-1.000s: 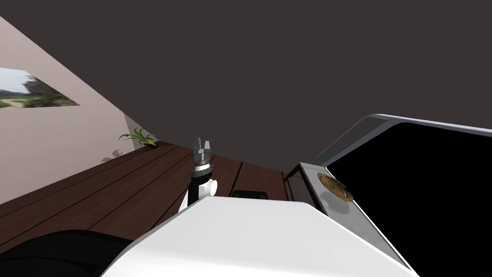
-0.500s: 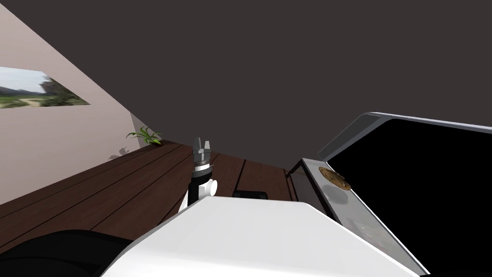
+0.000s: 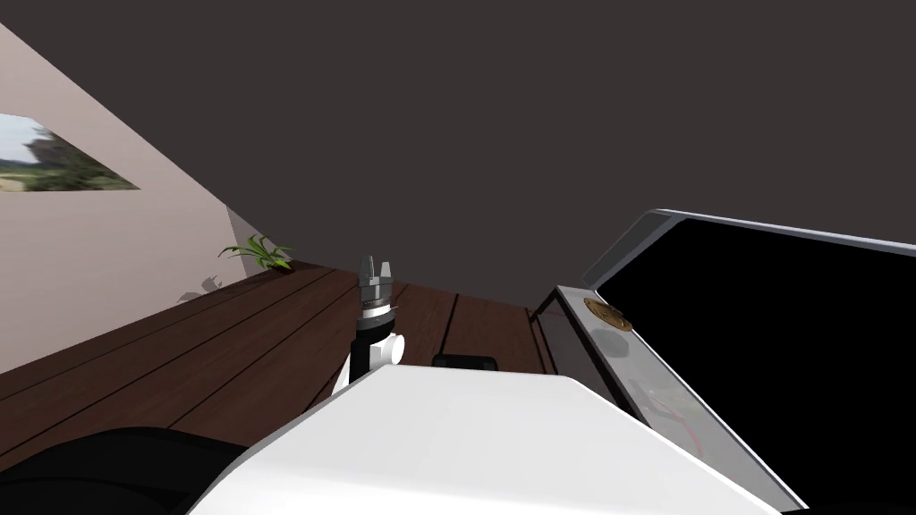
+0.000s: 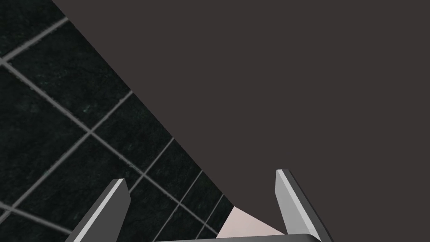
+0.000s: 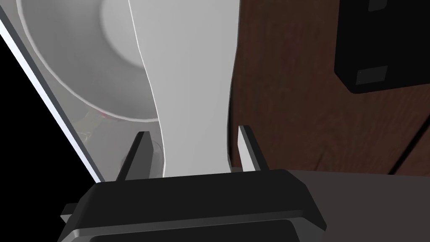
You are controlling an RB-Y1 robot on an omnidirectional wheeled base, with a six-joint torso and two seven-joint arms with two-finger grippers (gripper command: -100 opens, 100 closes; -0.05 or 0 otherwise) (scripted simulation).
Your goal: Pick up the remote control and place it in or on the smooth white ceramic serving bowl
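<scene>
A: Right gripper [image 5: 193, 131]: jaws close on the sides of the pale remote control [image 5: 189, 63], with the white bowl [image 5: 63, 63] just beyond on the counter [image 5: 96, 138].
B: Carrying step, I'd judge. Next, centre the remote over the bowl and release. Left gripper [image 4: 200, 176] is raised, jaws apart.

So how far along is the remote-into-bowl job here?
Done: the remote control is picked up, clamped in the right gripper. In hand: it is held near the white bowl on the grey table, overlapping its rim in the right wrist view. Left: lowering it into the bowl and releasing. The left gripper is open, empty.
</scene>
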